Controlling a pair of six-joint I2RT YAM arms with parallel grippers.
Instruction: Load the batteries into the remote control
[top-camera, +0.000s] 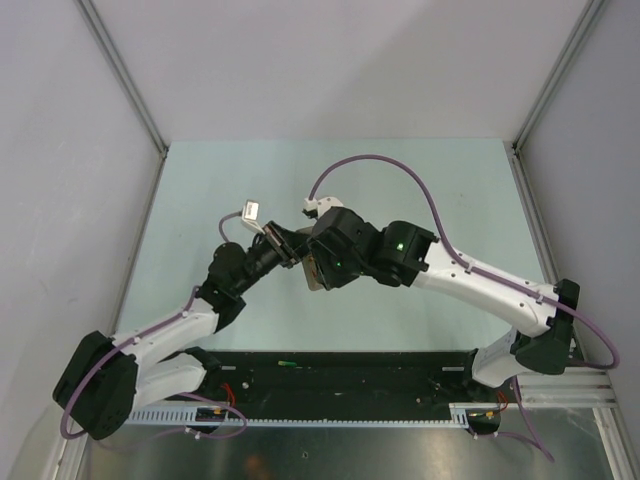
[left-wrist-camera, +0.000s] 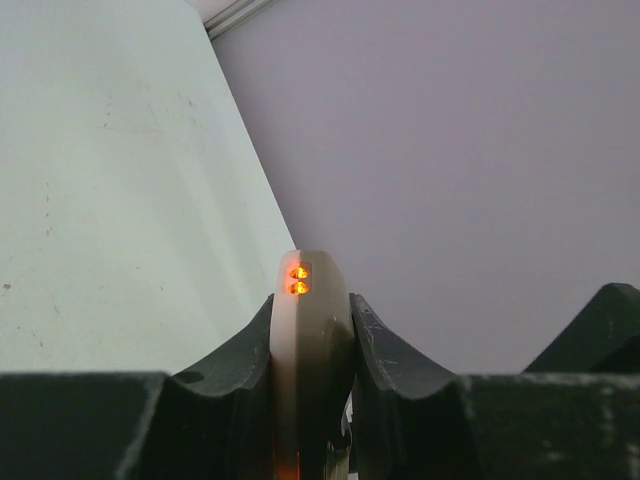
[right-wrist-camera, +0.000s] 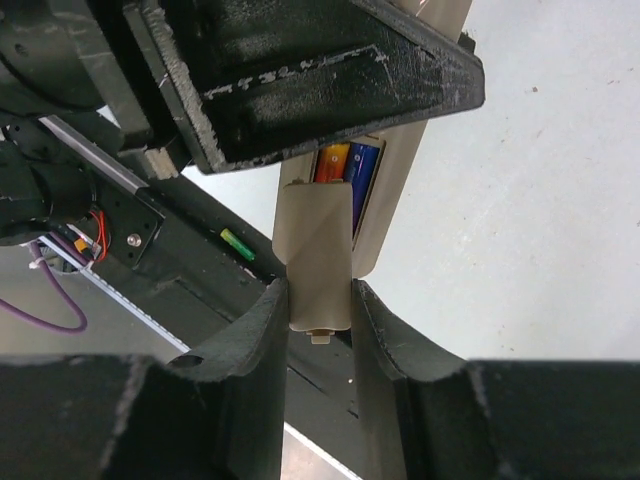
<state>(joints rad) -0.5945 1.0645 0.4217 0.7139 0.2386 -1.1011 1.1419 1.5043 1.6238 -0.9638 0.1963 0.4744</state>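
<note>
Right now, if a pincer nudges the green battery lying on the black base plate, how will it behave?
The green battery is a small cylinder lying on its side, so it would probably roll. It looks tiny on the black base plate, so likely light and easily knocked away. Its smooth-looking casing may slip.

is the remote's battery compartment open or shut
Partly open: batteries show in the remote control past the cover in the right tool.

Pale green table (top-camera: 200, 190); grey walls (top-camera: 350, 60) (plain)
</note>
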